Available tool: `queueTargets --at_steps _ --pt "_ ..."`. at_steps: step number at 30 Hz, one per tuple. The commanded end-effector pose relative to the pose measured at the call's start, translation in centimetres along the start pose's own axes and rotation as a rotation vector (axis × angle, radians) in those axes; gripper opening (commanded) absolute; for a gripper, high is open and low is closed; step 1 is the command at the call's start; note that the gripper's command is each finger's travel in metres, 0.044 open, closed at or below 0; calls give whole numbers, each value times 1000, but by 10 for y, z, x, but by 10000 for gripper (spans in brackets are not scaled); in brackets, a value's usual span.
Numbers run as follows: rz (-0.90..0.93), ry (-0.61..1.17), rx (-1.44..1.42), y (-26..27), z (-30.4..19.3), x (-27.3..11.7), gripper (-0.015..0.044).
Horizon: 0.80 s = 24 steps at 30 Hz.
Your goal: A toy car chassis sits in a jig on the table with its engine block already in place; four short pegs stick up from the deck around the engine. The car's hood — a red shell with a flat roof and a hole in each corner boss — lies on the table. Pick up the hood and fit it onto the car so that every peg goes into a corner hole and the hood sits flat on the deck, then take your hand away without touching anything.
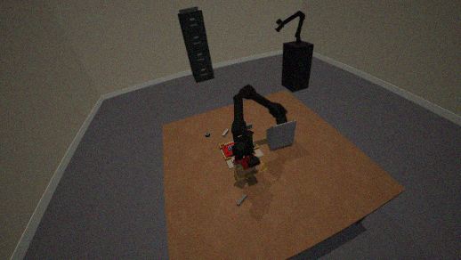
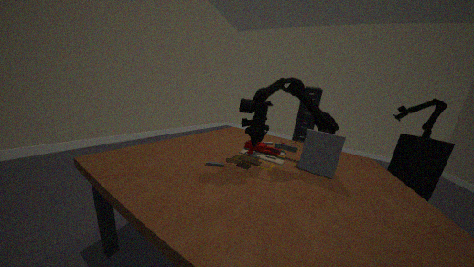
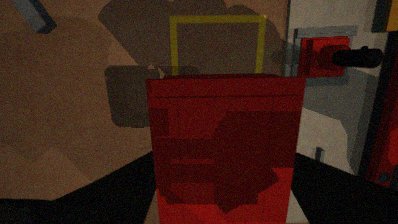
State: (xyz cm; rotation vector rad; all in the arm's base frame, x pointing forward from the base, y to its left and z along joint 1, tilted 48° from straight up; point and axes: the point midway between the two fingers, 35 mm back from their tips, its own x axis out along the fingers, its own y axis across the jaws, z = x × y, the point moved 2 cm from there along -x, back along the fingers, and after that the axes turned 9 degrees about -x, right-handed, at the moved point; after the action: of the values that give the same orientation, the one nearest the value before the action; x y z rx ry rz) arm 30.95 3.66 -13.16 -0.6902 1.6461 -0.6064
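The hood (image 3: 227,120) (image 1: 244,160), a red shell with a flat roof, fills the middle of the wrist view. My gripper (image 3: 220,157) is shut on it, one black finger at each side, and holds it above the table beside the white board. The chassis (image 3: 391,145) (image 1: 226,150) is red and sits in its jig; only its edge shows at the right of the wrist view. In the exterior view the arm partly covers the red parts. The pegs, the engine block and the hood's corner holes cannot be made out.
A yellow outline (image 3: 216,19) lies on the table below the hood. The white board (image 3: 322,120) carries a small red block (image 3: 310,60) with a black cylinder. A grey bar (image 1: 242,199) (image 2: 214,165) lies nearer the front. A grey panel (image 1: 281,134) (image 2: 321,153) stands near the arm's base.
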Motion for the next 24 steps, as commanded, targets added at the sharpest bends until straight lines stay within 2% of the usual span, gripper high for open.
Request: queueTargets --at_steps 1,9,24 --pt "9 -12 14 -1 3 -16 0" --pt "2 -3 0 -3 2 -16 0" --pt "18 -14 -17 -87 19 -23 0"
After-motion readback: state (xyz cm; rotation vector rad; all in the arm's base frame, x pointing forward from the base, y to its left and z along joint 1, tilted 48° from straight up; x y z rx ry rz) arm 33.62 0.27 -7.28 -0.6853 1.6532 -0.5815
